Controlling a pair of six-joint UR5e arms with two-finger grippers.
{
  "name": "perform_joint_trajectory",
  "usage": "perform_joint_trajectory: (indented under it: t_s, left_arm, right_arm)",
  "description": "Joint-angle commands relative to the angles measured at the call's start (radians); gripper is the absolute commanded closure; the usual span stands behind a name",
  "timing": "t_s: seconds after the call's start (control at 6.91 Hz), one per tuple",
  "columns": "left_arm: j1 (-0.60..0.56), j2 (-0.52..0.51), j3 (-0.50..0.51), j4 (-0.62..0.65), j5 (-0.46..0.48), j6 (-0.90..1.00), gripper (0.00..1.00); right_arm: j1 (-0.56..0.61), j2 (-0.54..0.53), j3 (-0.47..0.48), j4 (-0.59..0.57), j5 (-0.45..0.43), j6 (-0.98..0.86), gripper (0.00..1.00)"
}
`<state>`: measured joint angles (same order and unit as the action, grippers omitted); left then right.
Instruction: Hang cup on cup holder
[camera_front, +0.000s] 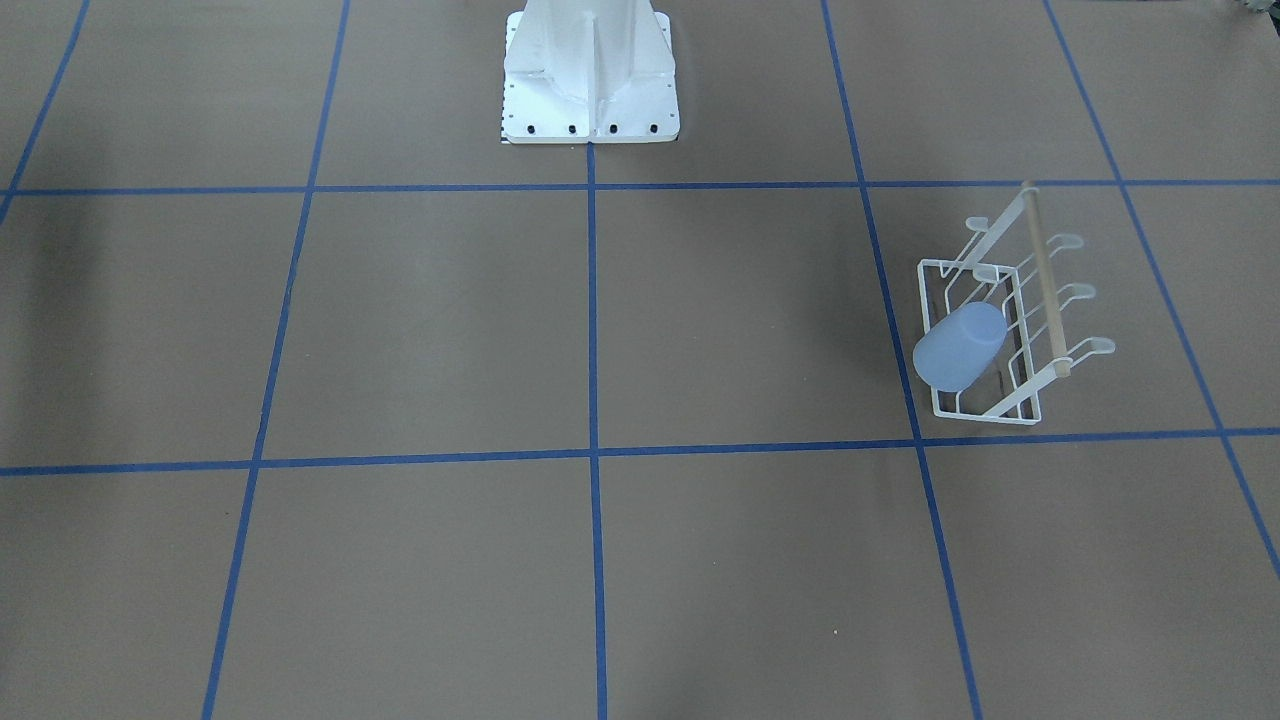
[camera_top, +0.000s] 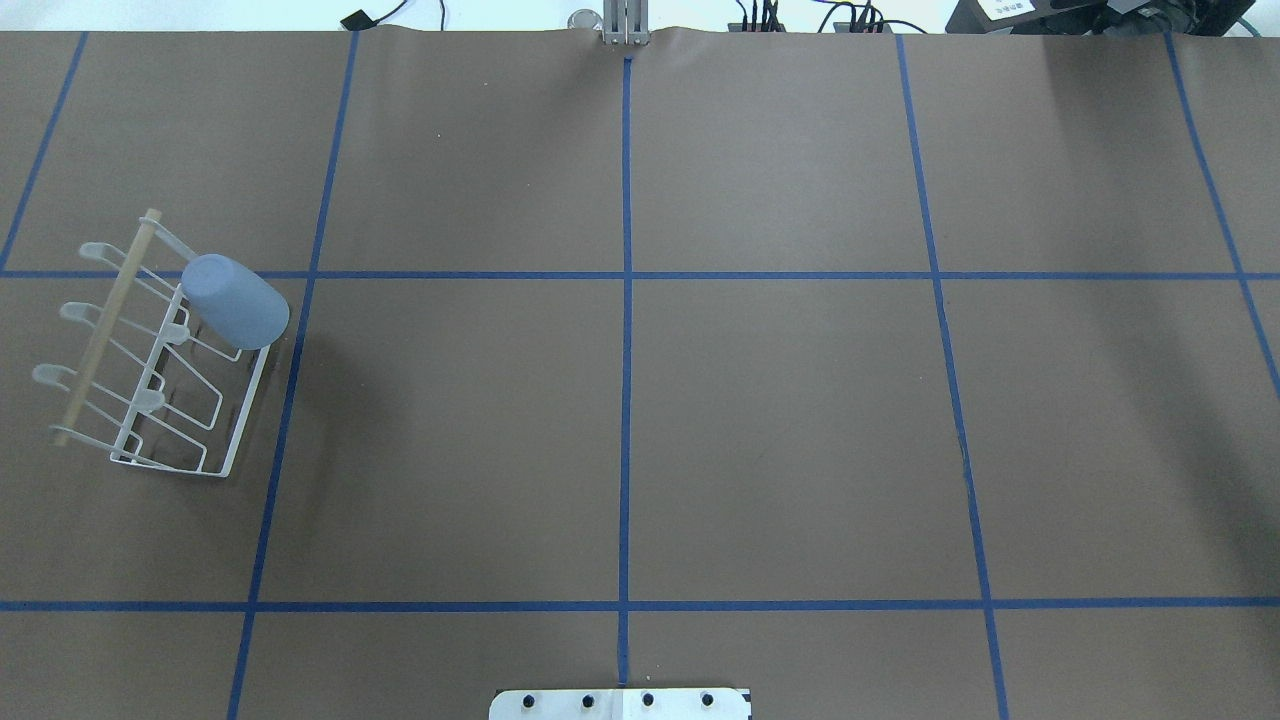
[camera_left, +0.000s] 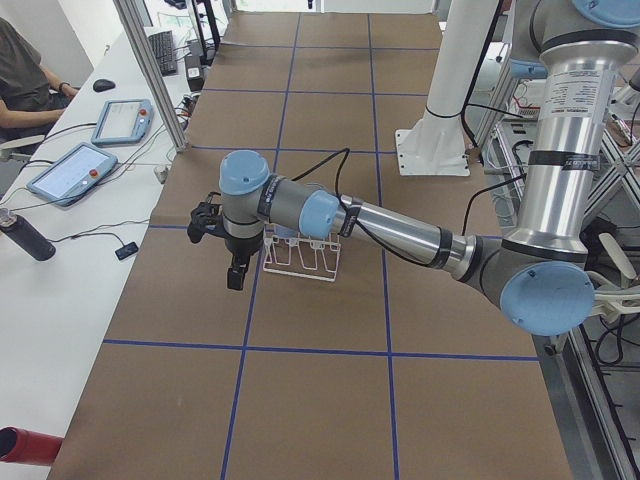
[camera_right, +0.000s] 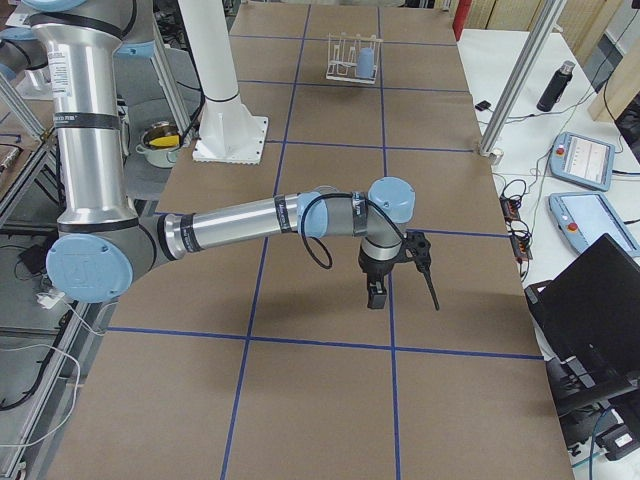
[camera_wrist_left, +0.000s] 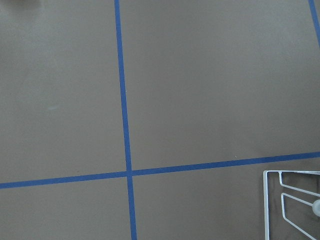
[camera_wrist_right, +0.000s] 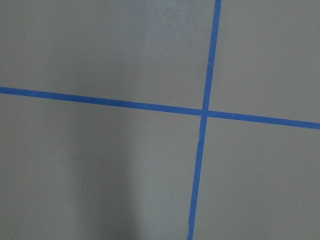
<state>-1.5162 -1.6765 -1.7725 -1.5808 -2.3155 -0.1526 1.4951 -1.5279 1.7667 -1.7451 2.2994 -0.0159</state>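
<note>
The pale blue cup sits upside down and tilted over a prong at the far end of the white wire cup holder, on the table's left side. Both also show in the front-facing view, cup and holder. A corner of the holder shows in the left wrist view. My left gripper hangs above the table just beside the holder, apart from it. My right gripper hangs over the table's right part, far from the holder. I cannot tell whether either is open or shut.
The foot of a white post stands at mid-table on the robot's side. Blue tape lines grid the brown table. An operators' desk with tablets and a bottle runs along the far edge, and a laptop sits there too.
</note>
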Motion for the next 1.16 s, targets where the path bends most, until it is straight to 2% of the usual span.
perform_joint_trajectory:
  t_s: [0.0, 0.29, 0.72, 1.01]
  left_arm:
    - [0.002, -0.005, -0.001, -0.001, -0.001, -0.001, 0.02]
    - [0.002, -0.008, -0.005, -0.001, -0.002, -0.001, 0.02]
    - [0.002, -0.011, -0.005, -0.002, -0.002, 0.002, 0.02]
    - [0.002, -0.011, 0.002, -0.036, -0.001, -0.001, 0.02]
  right_arm:
    - [-0.001, 0.002, -0.003, 0.009, 0.000, 0.001, 0.00]
    - [-0.001, 0.002, -0.007, 0.015, 0.000, -0.001, 0.00]
    - [-0.001, 0.002, -0.076, 0.120, 0.002, -0.001, 0.00]
    - [-0.001, 0.002, -0.069, 0.121, 0.002, 0.001, 0.00]
